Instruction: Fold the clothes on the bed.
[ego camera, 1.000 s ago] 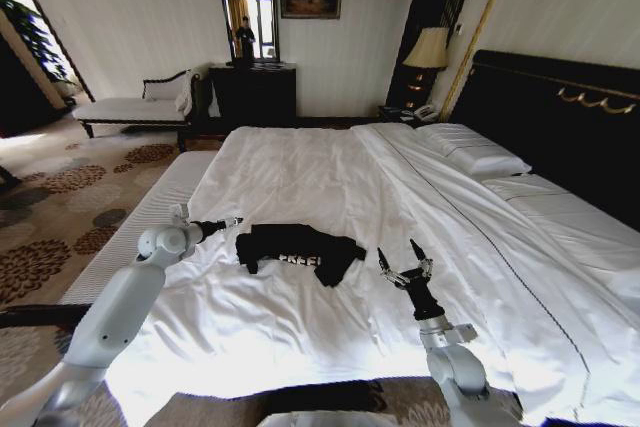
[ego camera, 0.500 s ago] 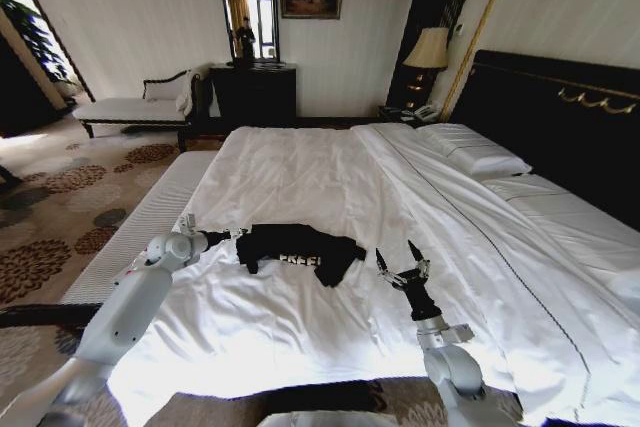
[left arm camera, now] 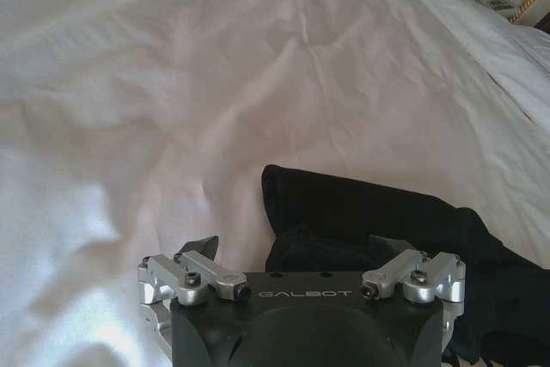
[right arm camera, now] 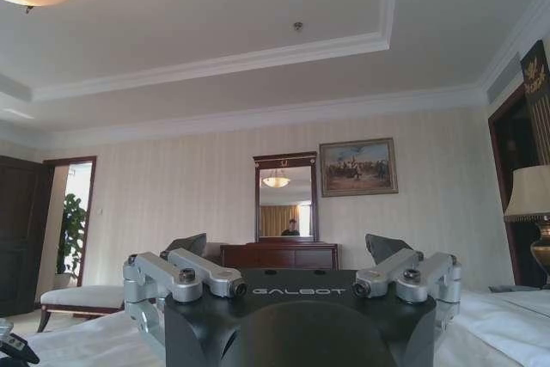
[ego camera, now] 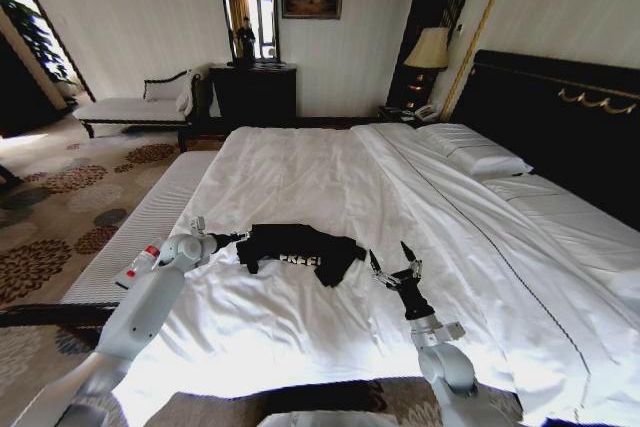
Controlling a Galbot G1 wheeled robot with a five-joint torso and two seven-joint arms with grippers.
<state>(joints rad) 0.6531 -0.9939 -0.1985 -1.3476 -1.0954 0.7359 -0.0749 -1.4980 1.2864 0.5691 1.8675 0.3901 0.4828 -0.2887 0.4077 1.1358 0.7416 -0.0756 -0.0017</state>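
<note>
The clothes are one crumpled black T-shirt point(ego camera: 298, 250) with white lettering, lying on the white duvet near the foot of the bed point(ego camera: 300, 172). My left gripper point(ego camera: 236, 237) is open and low at the shirt's left edge. In the left wrist view the left gripper point(left arm camera: 292, 251) reaches onto the black cloth point(left arm camera: 378, 212), with one dark fingertip point(left arm camera: 204, 247) over the white duvet. My right gripper point(ego camera: 393, 265) stands open to the right of the shirt, apart from it, fingers pointing up. In the right wrist view the right gripper point(right arm camera: 288, 247) holds nothing.
White pillows point(ego camera: 470, 152) lie by the dark headboard point(ego camera: 560, 117) at the right. A pale chaise point(ego camera: 140, 107), a dark dresser point(ego camera: 253, 92) with a mirror and a lit lamp point(ego camera: 428, 47) stand by the far wall. Patterned carpet point(ego camera: 60, 207) lies left of the bed.
My left gripper has moved right and lower, up to the shirt's left edge. The right gripper has shifted slightly left towards the shirt. The shirt lies as before.
</note>
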